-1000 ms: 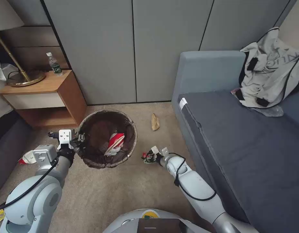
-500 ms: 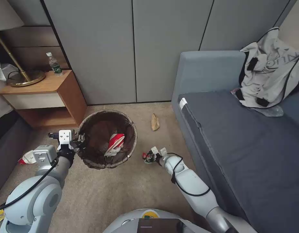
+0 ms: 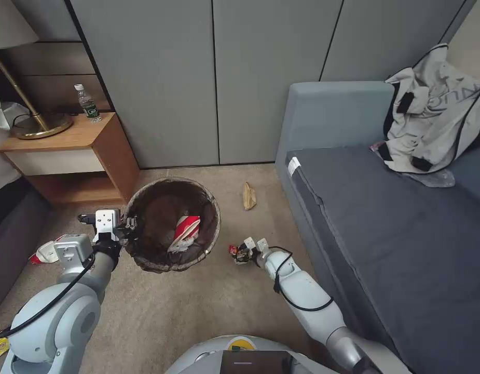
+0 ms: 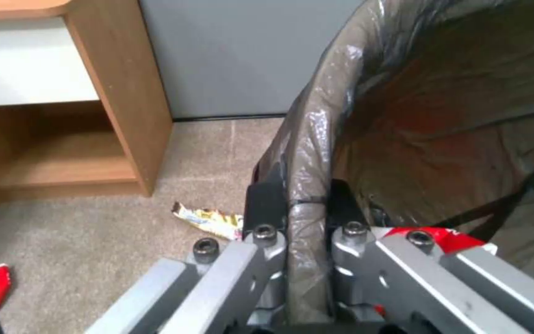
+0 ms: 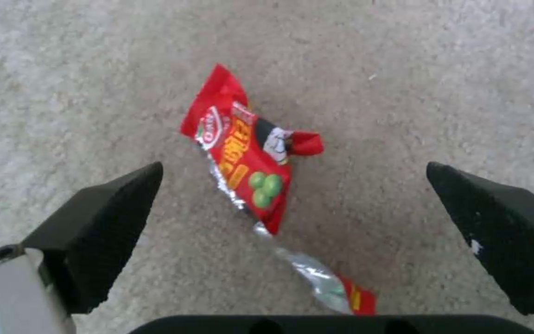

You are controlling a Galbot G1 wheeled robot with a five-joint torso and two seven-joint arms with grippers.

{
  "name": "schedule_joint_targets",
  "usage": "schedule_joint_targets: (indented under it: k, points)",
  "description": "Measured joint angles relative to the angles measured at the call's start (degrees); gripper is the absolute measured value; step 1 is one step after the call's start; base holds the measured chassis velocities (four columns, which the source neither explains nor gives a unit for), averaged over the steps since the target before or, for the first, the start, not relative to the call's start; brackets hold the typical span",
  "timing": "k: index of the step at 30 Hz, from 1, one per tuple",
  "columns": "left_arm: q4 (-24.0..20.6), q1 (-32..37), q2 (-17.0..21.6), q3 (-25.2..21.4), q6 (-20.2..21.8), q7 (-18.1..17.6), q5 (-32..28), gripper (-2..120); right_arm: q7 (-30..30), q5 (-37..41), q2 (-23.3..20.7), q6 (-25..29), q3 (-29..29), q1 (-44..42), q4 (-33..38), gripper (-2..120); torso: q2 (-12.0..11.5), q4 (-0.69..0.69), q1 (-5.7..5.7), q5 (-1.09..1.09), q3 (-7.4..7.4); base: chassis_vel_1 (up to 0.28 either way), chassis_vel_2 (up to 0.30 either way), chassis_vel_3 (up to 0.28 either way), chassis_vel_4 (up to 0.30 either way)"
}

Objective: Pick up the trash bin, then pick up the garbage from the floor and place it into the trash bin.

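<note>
The trash bin (image 3: 215, 215), round with a dark brown bag over its rim, hangs just above the carpet. My left gripper (image 3: 126, 227) is shut on its near-left rim, and the left wrist view shows the fingers (image 4: 266, 208) clamping the bagged rim of the trash bin (image 4: 440, 116). A red-and-white carton (image 3: 183, 232) lies inside. My right gripper (image 3: 246, 250) is low over the carpet and open, with a red snack wrapper (image 5: 248, 157) flat on the floor between its fingers (image 5: 100, 222), untouched. A tan paper bag (image 3: 248, 196) lies farther off by the wardrobe.
A yellow wrapper (image 4: 208, 218) lies under the bin's left side, with a red-and-white scrap (image 3: 42, 253) on the floor beside my left arm. A wooden nightstand (image 3: 68, 150) with a water bottle (image 3: 87, 104) stands at the left. A grey sofa (image 3: 406, 234) fills the right.
My right arm has reached a little farther down and forward, keeping its open gripper over the red wrapper. The left gripper and the bin have held still.
</note>
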Motion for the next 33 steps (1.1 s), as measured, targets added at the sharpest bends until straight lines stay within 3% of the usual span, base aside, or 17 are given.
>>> schedule_joint_targets:
  k: [15, 33]
  points:
    - [0.01, 0.41, -0.45, 0.11, 0.0, 0.17, 0.21, 2, 1.28, -5.2, 1.07, 1.55, -1.45, 0.19, -0.92, 100, 0.0, 0.0, 0.0, 0.0, 0.0, 0.0, 0.0, 0.0, 0.0]
    - [0.01, 0.21, -0.53, -0.03, 0.0, 0.31, 0.79, 2, 0.64, -6.0, 3.34, 2.65, -2.83, 3.31, -4.42, 100, 0.0, 0.0, 0.0, 0.0, 0.0, 0.0, 0.0, 0.0, 0.0]
